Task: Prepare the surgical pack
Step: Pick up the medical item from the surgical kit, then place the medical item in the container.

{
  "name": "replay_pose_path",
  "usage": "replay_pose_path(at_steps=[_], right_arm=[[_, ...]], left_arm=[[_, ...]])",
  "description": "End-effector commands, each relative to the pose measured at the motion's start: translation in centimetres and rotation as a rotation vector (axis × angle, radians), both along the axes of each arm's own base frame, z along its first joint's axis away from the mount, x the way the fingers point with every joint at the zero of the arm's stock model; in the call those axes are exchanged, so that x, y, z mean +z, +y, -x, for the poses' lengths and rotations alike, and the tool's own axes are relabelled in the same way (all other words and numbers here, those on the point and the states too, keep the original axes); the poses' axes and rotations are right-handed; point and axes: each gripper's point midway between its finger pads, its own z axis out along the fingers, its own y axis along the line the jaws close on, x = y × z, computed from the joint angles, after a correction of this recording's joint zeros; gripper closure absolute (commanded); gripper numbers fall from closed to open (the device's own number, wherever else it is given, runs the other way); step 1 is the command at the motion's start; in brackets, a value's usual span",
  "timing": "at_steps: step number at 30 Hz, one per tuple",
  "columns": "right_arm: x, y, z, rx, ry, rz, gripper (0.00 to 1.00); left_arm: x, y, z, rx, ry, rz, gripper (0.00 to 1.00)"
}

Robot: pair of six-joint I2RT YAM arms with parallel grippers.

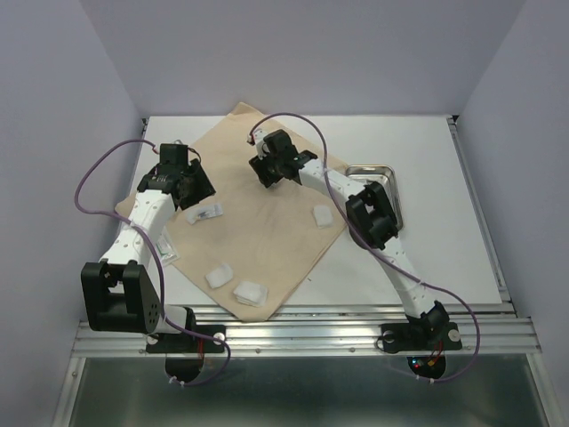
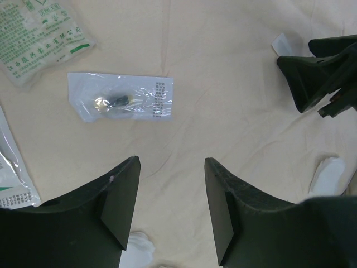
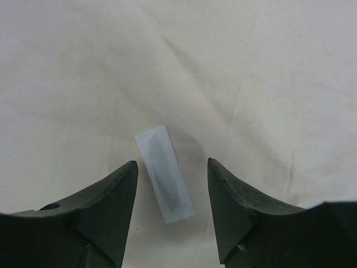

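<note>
The beige cloth (image 1: 267, 240) of the surgical pack lies spread as a diamond on the table. My right gripper (image 1: 264, 171) hovers over its far part, open. In the right wrist view a small flat white packet (image 3: 164, 173) lies on the cloth (image 3: 251, 84) between the spread fingers of that gripper (image 3: 173, 167), touching neither. My left gripper (image 1: 194, 185) is open over the cloth's left side, with only bare cloth (image 2: 223, 100) between its fingers (image 2: 172, 167). White gauze pads (image 1: 219, 276) (image 1: 250, 292) (image 1: 321, 216) rest on the cloth. The steel tray (image 1: 384, 171) sits at the right, partly hidden by my right arm.
A clear packet (image 2: 120, 101) with a small dark item lies ahead of my left gripper, also seen from above (image 1: 206, 212). A green-printed packet (image 2: 39, 33) and another packet (image 2: 11, 178) lie at the left. The right gripper (image 2: 323, 72) shows at the upper right of the left wrist view.
</note>
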Motion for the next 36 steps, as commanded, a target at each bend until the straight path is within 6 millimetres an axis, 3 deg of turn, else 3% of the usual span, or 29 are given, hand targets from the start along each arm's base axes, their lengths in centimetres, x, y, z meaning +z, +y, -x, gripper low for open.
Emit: replay_pose_path(at_steps=[1,7,11,12,13,19,22,23,26,27,28,29,31,32,33,35,36], right_arm=[[-2.1,0.0,0.8,0.008,0.046,0.026,0.47],[-1.9,-0.3,1.2,0.006,0.050,0.022,0.63],[1.0,-0.4,0.8,-0.016,0.002,-0.008,0.88],[0.7,-0.6,0.8,-0.020,0.005,-0.003,0.90],[1.9,-0.5,0.7,-0.025,-0.014,-0.020,0.93],[7.4,-0.9,0.2,-0.075,-0.095,-0.082,0.97],[9.0,-2.2,-0.2,-0.154,-0.131,-0.087,0.98],[10.6,-2.6,-0.1,-0.172,-0.152,-0.101,0.98],[11.1,-4.2,0.3,-0.238,-0.157,-0.085,0.98],[12.8,-5.1,0.6,-0.270,-0.180,-0.094,0.98],[11.8,-5.9,1.2,-0.284,-0.162,-0.072,0.98],[13.6,-7.2,1.4,-0.311,-0.183,-0.086,0.98],[14.2,-9.7,1.5,-0.370,-0.176,-0.107,0.98],[12.2,-11.3,2.4,-0.386,-0.140,-0.076,0.98],[14.2,-13.6,2.3,-0.433,-0.162,-0.114,0.98],[14.0,-16.5,3.0,-0.484,-0.145,-0.120,0.98],[11.8,-18.3,4.1,-0.507,-0.101,-0.091,0.98]], left_arm=[[1.3,0.3,0.0,-0.006,-0.039,-0.011,0.39],[1.1,0.1,-0.1,-0.012,-0.034,-0.004,0.39],[1.2,0.1,-0.2,-0.013,-0.039,-0.001,0.39],[1.3,0.1,-0.3,-0.013,-0.043,0.000,0.39],[1.3,0.1,-0.2,-0.012,-0.042,-0.002,0.39],[1.5,0.1,-0.2,-0.012,-0.045,-0.004,0.39],[1.6,0.2,-0.2,-0.012,-0.047,-0.008,0.39],[1.6,0.2,-0.3,-0.014,-0.049,-0.011,0.39],[1.9,0.6,-0.4,-0.009,-0.053,-0.028,0.39],[2.0,0.7,-0.4,-0.006,-0.051,-0.033,0.39],[2.3,0.7,-0.4,-0.009,-0.057,-0.035,0.39],[2.3,0.8,-0.4,-0.008,-0.057,-0.036,0.39],[2.5,0.8,-0.5,-0.009,-0.062,-0.036,0.39],[2.6,0.8,-0.5,-0.010,-0.065,-0.037,0.39],[2.6,0.7,-0.5,-0.010,-0.068,-0.035,0.39],[2.7,0.7,-0.5,-0.014,-0.071,-0.034,0.39],[2.7,0.7,-0.5,-0.015,-0.071,-0.035,0.39]])
